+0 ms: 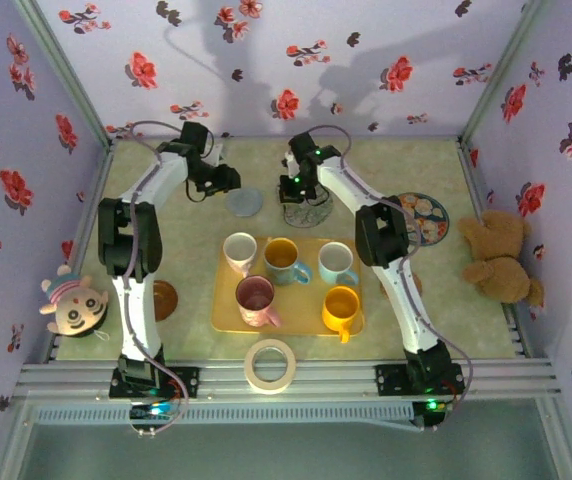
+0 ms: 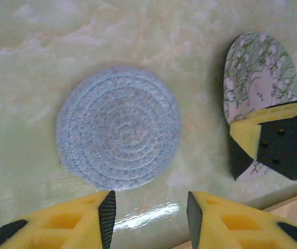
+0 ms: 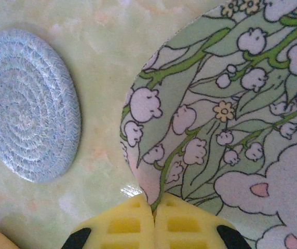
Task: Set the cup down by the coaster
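Left wrist view has the left gripper open and empty at bottom centre, just below the blue woven coaster, the right gripper pressed shut at the floral coaster edge, while five cups sit on the tray mid-frame in the top view.

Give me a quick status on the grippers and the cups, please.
Left gripper open over blue coaster, empty. Right gripper shut on floral coaster, at its edge. Five cups on the tray, none picked. Both arms crowd the coasters.
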